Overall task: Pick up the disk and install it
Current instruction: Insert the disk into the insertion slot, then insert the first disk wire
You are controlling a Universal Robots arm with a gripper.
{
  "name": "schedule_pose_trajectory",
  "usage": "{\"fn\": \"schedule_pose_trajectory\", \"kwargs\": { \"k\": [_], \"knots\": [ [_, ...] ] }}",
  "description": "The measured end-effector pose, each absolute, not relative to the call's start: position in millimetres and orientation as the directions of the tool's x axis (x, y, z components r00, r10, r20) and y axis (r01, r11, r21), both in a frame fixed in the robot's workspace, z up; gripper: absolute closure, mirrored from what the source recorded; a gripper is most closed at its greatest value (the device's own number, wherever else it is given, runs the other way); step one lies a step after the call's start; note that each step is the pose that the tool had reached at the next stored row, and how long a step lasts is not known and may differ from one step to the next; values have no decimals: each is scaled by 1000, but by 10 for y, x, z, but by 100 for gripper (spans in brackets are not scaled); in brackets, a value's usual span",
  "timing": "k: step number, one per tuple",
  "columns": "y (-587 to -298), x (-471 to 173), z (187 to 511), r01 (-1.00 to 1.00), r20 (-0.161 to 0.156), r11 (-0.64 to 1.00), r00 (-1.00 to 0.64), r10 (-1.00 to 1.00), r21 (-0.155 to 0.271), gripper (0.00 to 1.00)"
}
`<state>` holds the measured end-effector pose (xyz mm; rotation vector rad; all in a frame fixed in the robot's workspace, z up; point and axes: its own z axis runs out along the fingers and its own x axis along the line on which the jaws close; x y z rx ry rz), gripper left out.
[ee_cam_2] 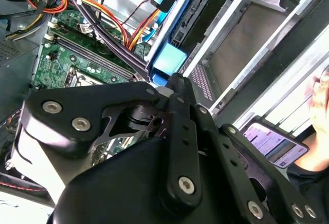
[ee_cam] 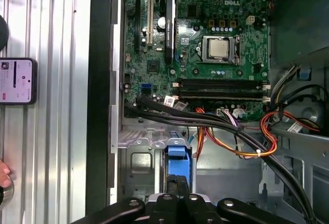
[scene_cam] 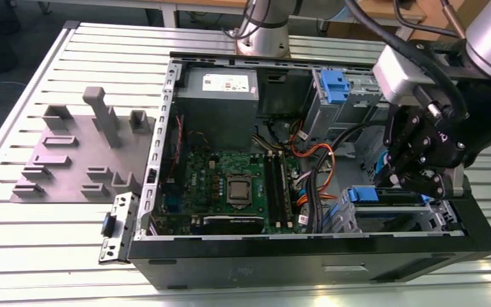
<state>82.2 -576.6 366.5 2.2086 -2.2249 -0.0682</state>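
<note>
In the exterior view, the black case (scene_cam: 314, 259) lies open on the slatted table (scene_cam: 32, 249). Just inside the case's near wall, toward the exterior view's right, the disk (scene_cam: 373, 195) sits in a metal drive bay, and its blue bracket shows at the top. The gripper (scene_cam: 414, 185) hangs directly over the disk.

In both wrist views the fingers (ee_cam: 172, 193) are narrow, almost together, with their tips at the blue rail of the disk (ee_cam: 176, 154). I cannot tell whether they pinch it or only rest against it. In the second wrist view the gripper (ee_cam_2: 177, 82) ends just beside the blue tab of the disk (ee_cam_2: 167, 62).

Beyond the bay, orange and black cables (scene_cam: 314, 160) run across to the green motherboard (scene_cam: 228, 185). Farther back stand a grey box (scene_cam: 220, 93) with a white sticker and a second blue bracket (scene_cam: 335, 86) in another bay.

Outside the case, a grey fixture (scene_cam: 84, 153) stands on the table at the exterior view's left. In the first wrist view, a phone (ee_cam: 15, 80) lies on the slats.
</note>
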Motion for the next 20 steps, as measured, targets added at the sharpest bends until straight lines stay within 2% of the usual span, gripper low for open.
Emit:
{"fn": "schedule_pose_trajectory", "kwargs": {
  "k": [20],
  "knots": [
    [-5767,872,3611,-999,-28,7,-8,-1000,35,89]
  ]
}}
